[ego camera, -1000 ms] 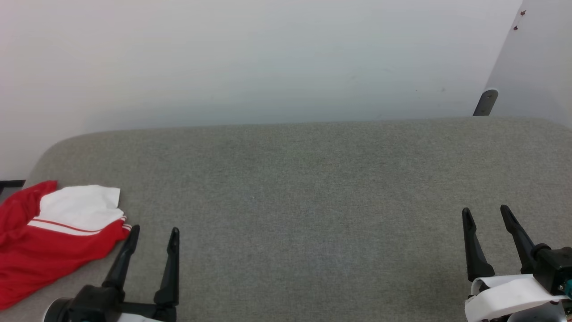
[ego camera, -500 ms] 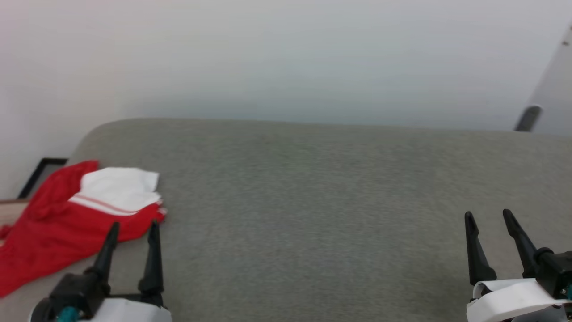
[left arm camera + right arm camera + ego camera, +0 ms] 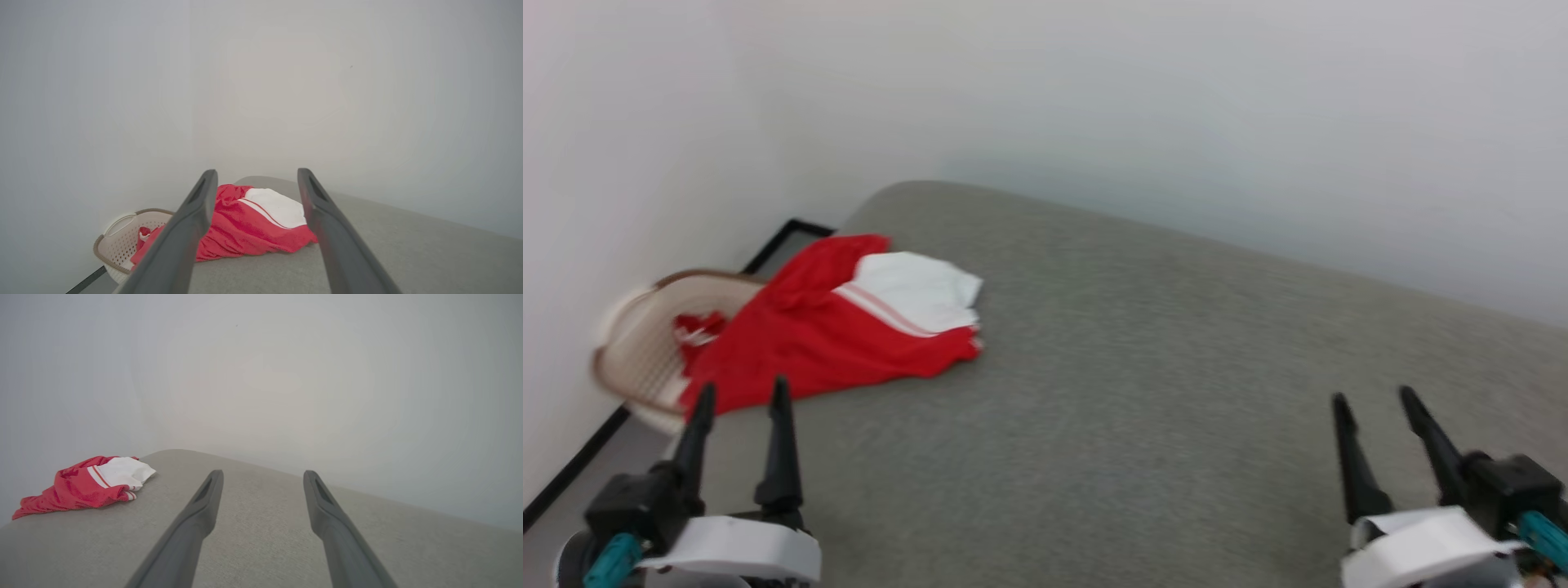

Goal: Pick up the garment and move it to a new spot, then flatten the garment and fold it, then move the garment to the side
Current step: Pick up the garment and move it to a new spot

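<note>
The garment (image 3: 825,343) lies crumpled at the far left corner of the grey surface (image 3: 1135,367), white sleeve panel uppermost, its red end trailing off the edge over a pale basket (image 3: 629,359) beside the surface; a scrap of red shows inside the basket, and whether it belongs to the garment I cannot tell; the chest letters are hidden. The left gripper (image 3: 743,385) hovers near the garment's near edge, not touching, jaws wide apart and empty; the right gripper (image 3: 1372,394) is well apart from it over bare surface, jaws likewise apart and empty. The pick-up is not yet begun. The cloth looks light, thin and limp; it should drape rather than hold shape, and smooth jersey may slip from a shallow pinch. A good hold seems the raised fold where white meets red, taken deep between the jaws; the trailing end may snag the basket rim, so lift before drawing it across.
</note>
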{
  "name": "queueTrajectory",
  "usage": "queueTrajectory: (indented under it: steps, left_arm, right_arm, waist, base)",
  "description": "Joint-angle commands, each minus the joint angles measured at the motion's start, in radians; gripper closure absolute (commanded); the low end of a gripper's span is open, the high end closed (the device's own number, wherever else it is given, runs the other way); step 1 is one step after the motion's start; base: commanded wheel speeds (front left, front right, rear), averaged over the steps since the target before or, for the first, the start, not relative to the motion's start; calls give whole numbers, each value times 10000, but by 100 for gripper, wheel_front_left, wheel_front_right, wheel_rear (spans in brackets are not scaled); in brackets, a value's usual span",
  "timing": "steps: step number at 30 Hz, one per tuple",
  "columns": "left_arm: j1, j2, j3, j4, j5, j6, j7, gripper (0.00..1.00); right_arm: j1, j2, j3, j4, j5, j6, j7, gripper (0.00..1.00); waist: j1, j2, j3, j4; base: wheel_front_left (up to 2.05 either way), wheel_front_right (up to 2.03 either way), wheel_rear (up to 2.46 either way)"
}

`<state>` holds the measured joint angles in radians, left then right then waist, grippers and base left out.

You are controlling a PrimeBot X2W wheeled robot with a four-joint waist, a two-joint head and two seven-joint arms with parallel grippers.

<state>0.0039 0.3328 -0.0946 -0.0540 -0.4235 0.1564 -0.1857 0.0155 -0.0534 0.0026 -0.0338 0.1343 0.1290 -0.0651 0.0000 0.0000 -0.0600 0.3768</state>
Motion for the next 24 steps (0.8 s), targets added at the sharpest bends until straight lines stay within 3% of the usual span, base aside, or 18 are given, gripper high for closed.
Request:
queueTrajectory:
  steps: [1,6,14,17,24]
  left_arm:
    - [28,-65,88,-65,-88,112,-72,0]
    - [74,-190,202,-175,-282,170,-136,0]
    - [-997,146,125,23,-813,-289,822,0]
    - [-1934,456,-14,470,-1219,-740,1739,0]
    - [-4361,1110,321,2052,-2645,-1432,3878,0]
  right_arm:
    - [-262,36,198,47,44,33,5,0]
    - [-648,-80,488,260,67,19,69,0]
    - [-522,-244,412,215,63,21,150,0]
    - [-392,-316,209,-45,-33,19,281,0]
    - [-989,-752,395,-1060,-237,19,972,0]
  waist:
    - [0,0,-11,1070]
    - [0,0,197,1219]
    - [0,0,437,1365]
    - [0,0,690,1410]
    - [0,0,2204,643]
  base:
    - [0,0,0]
    - [0,0,0]
    - [0,0,0]
    - [0,0,0]
    - [0,0,0]
